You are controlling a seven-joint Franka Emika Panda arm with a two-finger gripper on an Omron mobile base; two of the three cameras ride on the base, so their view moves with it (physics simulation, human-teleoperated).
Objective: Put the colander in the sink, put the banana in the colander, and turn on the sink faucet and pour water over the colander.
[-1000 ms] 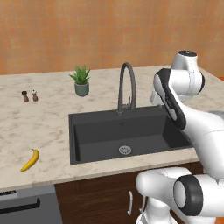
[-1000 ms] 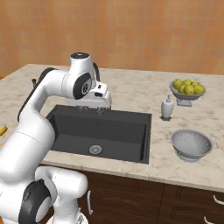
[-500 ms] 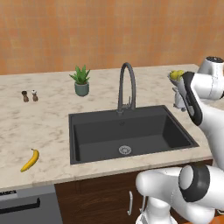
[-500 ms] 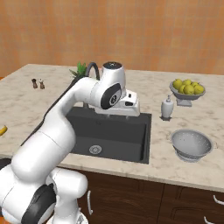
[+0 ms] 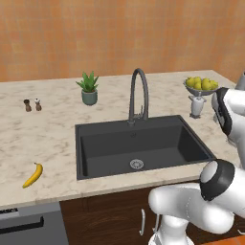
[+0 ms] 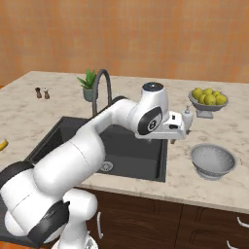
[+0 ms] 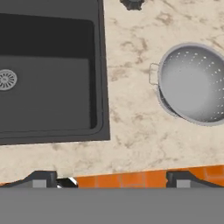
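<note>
Gripper [image 6: 179,137] up above the counter [image 6: 146,187] at the sink's right edge, just beside the soap bottle [image 6: 186,118] in the right base view. Fingers [image 7: 43,179] wide apart, nothing between them, clearly released. Holding nothing.

Colander [image 7: 192,83] on the counter to the right of the sink [image 7: 48,74], upright, hollow side up, one small handle facing the basin. Apart from the sink rim, bare marble between them. Same colander [image 6: 213,160] sits in front of the fruit bowl [image 6: 208,98] in the right base view, not touching it.

Sink basin black, round silver drain [image 7: 6,80] visible on the floor. Nothing inside.

Faucet [image 5: 138,95] behind the sink, gooseneck arching forward over the basin. No water seen running.

Banana [image 5: 33,175] lying flat on the counter well left of the sink, near the front edge. Only its tip [image 6: 3,145] peeks in at the left edge of the right base view.

Potted plant [image 5: 88,88] behind the sink's left corner. Two small shakers [image 5: 32,105] further left, side by side. Fruit bowl with yellow-green fruit at back right, soap bottle just in front of it.
</note>
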